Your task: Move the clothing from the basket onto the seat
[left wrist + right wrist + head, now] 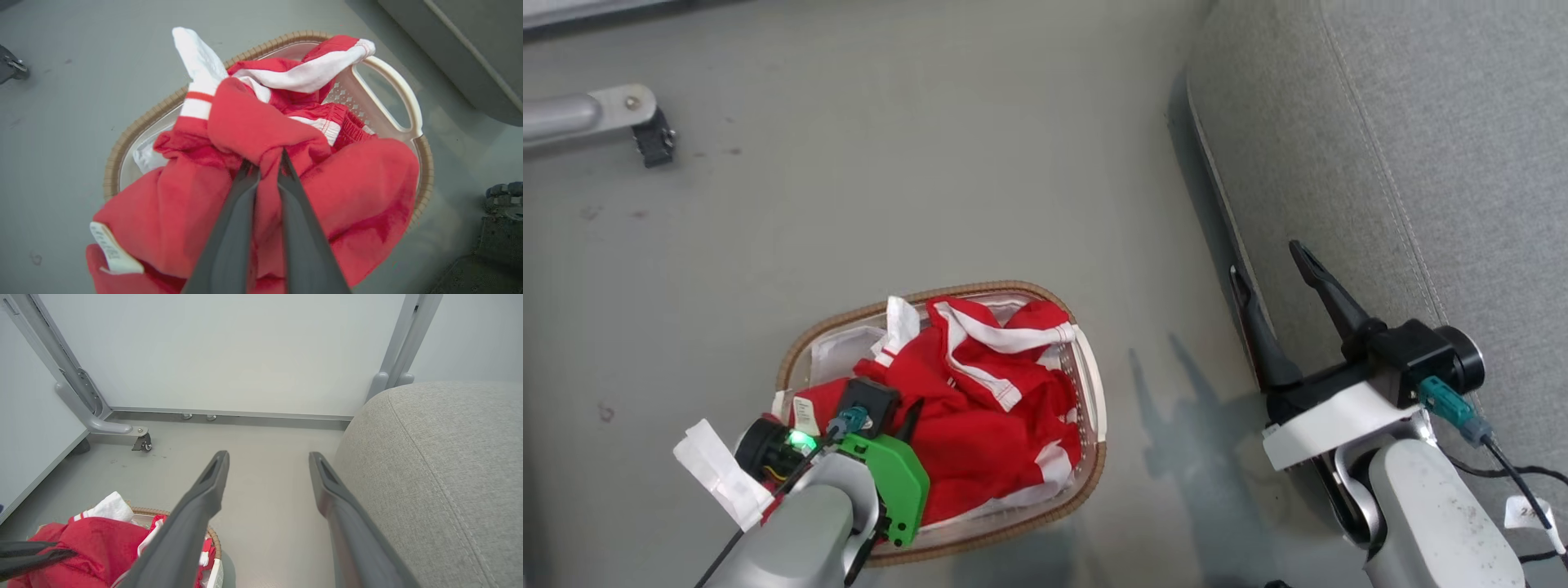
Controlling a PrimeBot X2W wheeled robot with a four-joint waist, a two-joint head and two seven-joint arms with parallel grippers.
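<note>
Pinching a fold of the clothing (253,122) between all-but-closed fingers, our left gripper (263,157) hangs over the basket (116,152) where the red heap lies — grasp made, we judge — so next we must lift it clear and carry it to the seat (1421,122), beside which our right gripper (1267,261) stands wide open, empty.

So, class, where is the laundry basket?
In the head view, the laundry basket sits on the floor, lower centre-left, left of the grey seat, holding red clothing.
</note>
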